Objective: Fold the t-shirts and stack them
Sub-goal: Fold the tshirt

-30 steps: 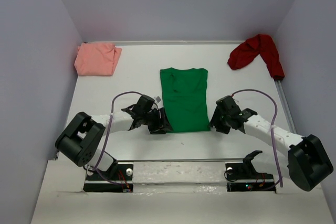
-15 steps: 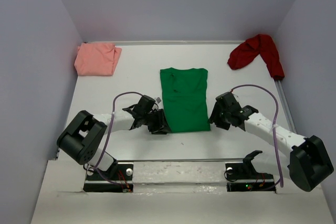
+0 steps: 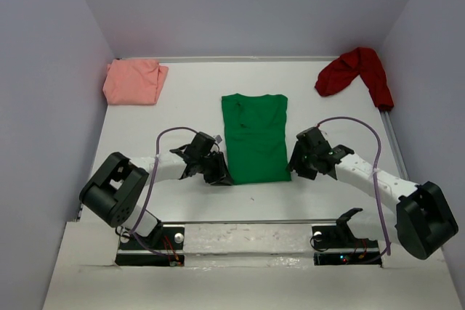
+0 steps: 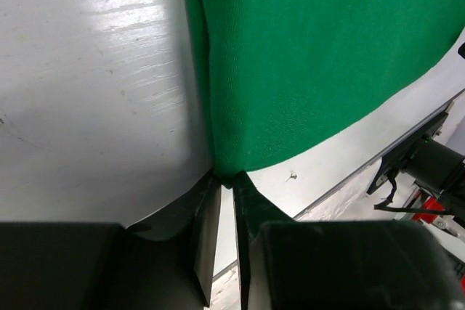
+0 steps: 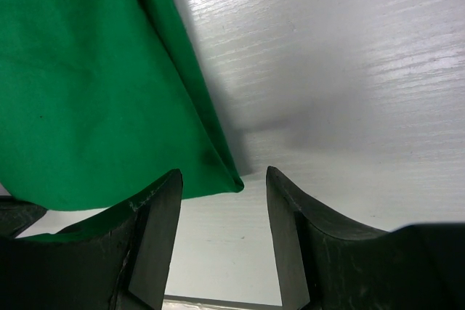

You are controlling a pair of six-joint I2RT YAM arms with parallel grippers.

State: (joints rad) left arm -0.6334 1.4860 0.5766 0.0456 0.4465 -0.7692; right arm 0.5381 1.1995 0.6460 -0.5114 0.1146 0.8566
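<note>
**Item 1: green t-shirt** (image 3: 254, 139). Lies flat mid-counter (image 3: 174, 107) as a long narrow strip, collar toward 12 o'clock, hem toward 6.

**Item 2: pink t-shirt** (image 3: 133, 82). Folded into a flat rectangle in the 10 o'clock corner, well apart from the green one.

**Item 3: dark red t-shirt** (image 3: 356, 70). Crumpled in the 2 o'clock corner, one part draped down the side edge.

**Item 4: my left gripper** (image 4: 224, 178). At the strip's 7 o'clock hem corner, fingers pressed almost together on the very tip of the cloth.

**Item 5: my right gripper** (image 5: 223, 173). At the 5 o'clock hem corner, fingers spread, the corner lying between them and not yet clamped.

**Risks, as I judge them:**
- The left hold is shallow, so a lift could let the corner slip out and the hem sag on that side.
- If the right fingers close on only the top layer, the strip would peel open.
- Uneven lift between the two corners would skew the fold toward 12 o'clock.
- Dragging low would wrinkle the strip.
</note>
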